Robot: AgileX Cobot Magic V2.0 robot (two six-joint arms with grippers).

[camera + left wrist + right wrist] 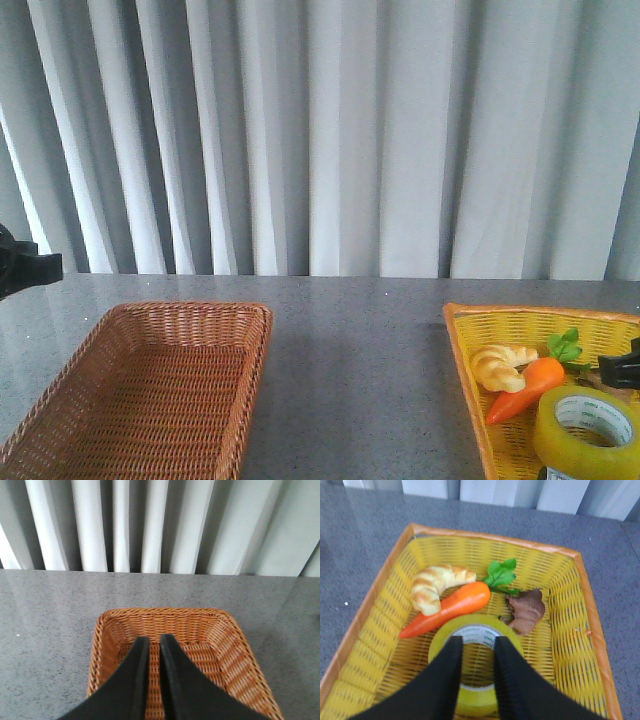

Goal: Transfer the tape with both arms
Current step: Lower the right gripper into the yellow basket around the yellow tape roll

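Two baskets: brown wicker basket [150, 390] on the left of the bench [350, 330]; yellow basket [500, 325] on the right.
Tape [588, 428]: lies flat in the yellow basket, core axis upright, beside the carrot [528, 388].
Key relation: right end effector [476, 647] is directly above the roll, fingers slightly apart over the core; this arm is far nearer.
Left end effector [151, 647]: fingers almost together, empty, over the brown basket.
Materials: glossy translucent yellow film, white printed core; woven, ribbed baskets; speckled grey bench.
Shape: squat ring, likely gripped through its wall.
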